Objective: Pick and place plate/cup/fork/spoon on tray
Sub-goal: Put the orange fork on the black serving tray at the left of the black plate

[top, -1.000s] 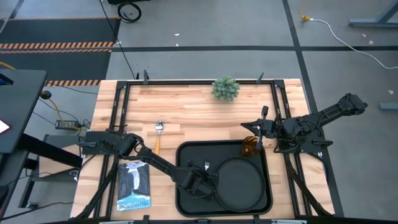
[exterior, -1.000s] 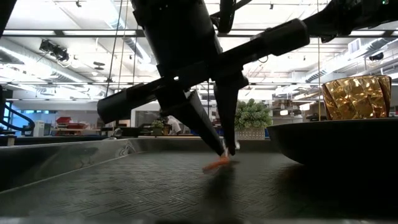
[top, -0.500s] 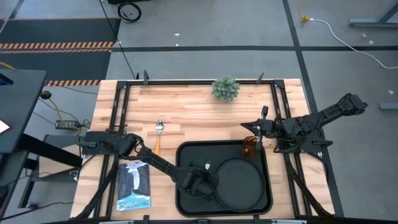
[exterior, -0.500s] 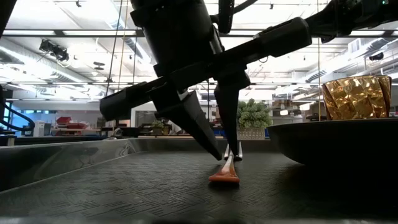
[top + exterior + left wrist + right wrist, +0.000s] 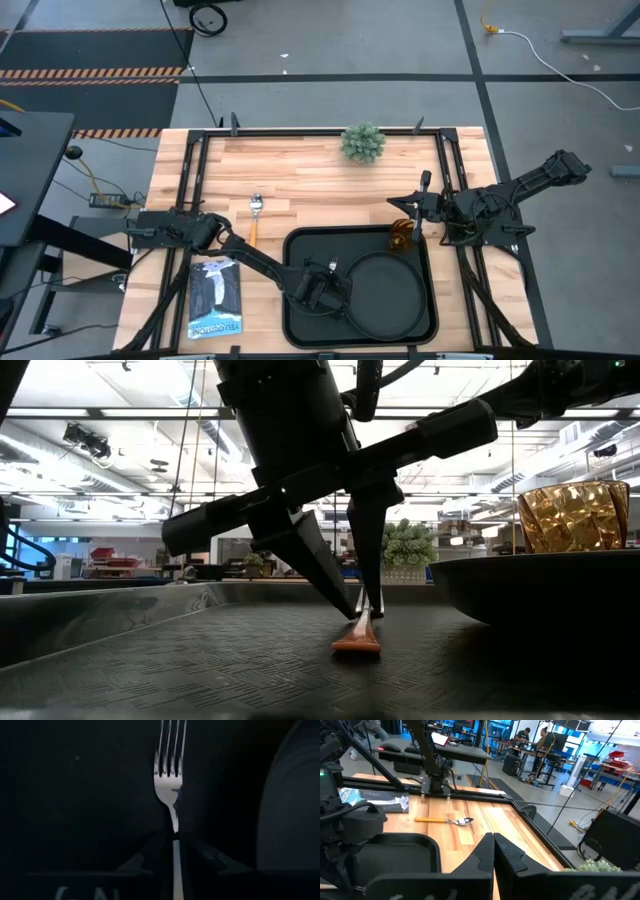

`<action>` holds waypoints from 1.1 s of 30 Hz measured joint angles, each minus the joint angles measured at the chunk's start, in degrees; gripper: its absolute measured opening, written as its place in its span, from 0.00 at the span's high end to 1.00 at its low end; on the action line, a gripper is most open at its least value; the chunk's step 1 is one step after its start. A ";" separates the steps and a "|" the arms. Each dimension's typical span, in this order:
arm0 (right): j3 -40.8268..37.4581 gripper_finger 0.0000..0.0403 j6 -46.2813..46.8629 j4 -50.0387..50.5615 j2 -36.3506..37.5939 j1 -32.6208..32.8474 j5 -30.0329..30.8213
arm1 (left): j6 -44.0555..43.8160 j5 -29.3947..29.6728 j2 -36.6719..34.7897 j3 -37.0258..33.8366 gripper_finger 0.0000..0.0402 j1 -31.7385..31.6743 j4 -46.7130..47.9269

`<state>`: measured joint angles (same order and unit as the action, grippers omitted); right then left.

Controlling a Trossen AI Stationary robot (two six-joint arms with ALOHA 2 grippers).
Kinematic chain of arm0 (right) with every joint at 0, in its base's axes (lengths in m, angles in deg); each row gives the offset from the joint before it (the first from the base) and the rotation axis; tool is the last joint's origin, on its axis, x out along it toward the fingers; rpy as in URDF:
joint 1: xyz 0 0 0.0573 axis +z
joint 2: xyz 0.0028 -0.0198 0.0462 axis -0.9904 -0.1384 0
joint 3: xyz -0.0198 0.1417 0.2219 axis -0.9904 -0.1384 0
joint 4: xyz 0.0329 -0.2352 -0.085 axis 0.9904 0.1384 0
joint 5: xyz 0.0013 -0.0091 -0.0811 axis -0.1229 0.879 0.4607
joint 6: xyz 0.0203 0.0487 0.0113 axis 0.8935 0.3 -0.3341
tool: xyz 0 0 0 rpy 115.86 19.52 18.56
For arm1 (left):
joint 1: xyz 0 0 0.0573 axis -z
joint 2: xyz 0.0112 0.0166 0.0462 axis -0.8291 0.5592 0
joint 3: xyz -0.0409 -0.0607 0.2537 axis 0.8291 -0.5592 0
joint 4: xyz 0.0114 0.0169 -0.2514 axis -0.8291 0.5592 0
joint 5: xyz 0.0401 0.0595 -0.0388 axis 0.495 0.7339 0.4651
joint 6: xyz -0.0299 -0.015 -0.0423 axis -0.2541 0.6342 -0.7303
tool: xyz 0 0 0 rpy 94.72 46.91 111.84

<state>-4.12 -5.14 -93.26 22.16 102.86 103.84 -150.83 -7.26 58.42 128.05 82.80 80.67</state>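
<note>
where it lies, fork (image 5: 170,785) between left jaws

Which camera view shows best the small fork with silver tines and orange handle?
The left wrist view: the small fork with silver tines fills the picture, every tine distinct. The low view shows only its orange handle end on the black rectangular tray. The high view shows a speck; the right wrist view, nothing.
</note>
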 joint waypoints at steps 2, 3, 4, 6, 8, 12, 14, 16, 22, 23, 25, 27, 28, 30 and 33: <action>0.00 0.99 0.00 0.00 0.00 0.02 -0.08 | -1.11 -0.02 -0.02 0.00 0.81 0.04 0.17; 0.00 0.99 0.02 -0.02 -0.09 0.01 -0.10 | -1.48 0.00 -0.02 0.00 0.81 0.02 0.39; 0.00 0.99 0.00 -0.03 -0.20 0.02 -0.10 | -2.02 0.10 -0.02 0.00 0.82 -0.01 0.78; 0.00 0.99 0.01 0.06 -0.26 0.07 -0.44 | -3.04 0.59 -0.02 0.00 0.83 -0.06 1.27; 0.00 0.99 0.02 -0.04 -0.26 0.07 -1.37 | -3.93 0.59 -0.04 0.00 0.85 -0.28 1.28; 0.00 0.99 0.59 -0.02 -0.24 0.11 -1.58 | -4.68 0.07 -0.07 0.00 0.89 -0.72 1.29; 0.00 0.99 1.13 -0.02 -0.24 0.11 -1.73 | -5.56 0.13 -0.07 0.00 0.90 -0.95 1.62; 0.00 0.99 1.49 -0.02 -0.24 0.11 -2.41 | -5.94 0.14 -0.07 0.00 0.90 -1.20 1.88; 0.00 0.99 1.52 -0.02 -0.24 0.11 -2.79 | -7.72 0.20 -0.09 0.00 0.90 -1.38 3.75; 0.00 0.99 1.52 -0.02 -0.24 0.11 -2.81 | -8.21 0.22 -0.09 0.00 0.90 -1.36 4.23; 0.00 0.99 1.51 -0.02 -0.24 0.11 -2.79 | -8.77 0.20 -0.09 0.00 0.90 -1.34 4.67; 0.00 0.99 1.53 -0.02 -0.24 0.11 -2.79 | -8.95 0.23 -0.09 0.00 0.90 -1.34 4.92; 0.00 0.99 1.51 -0.02 -0.24 0.11 -2.79 | -9.00 0.43 -0.09 0.00 0.90 -1.34 5.06; 0.00 0.99 1.53 -0.02 -0.24 0.11 -2.79 | -9.05 0.75 -0.09 0.00 0.90 -1.34 5.04; 0.00 0.99 1.51 -0.02 -0.24 0.11 -2.76 | -8.98 1.11 -0.09 0.00 0.87 -1.34 5.03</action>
<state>-4.12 -3.63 -93.28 21.92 102.97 101.08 -159.81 -6.16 58.33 128.05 81.45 85.69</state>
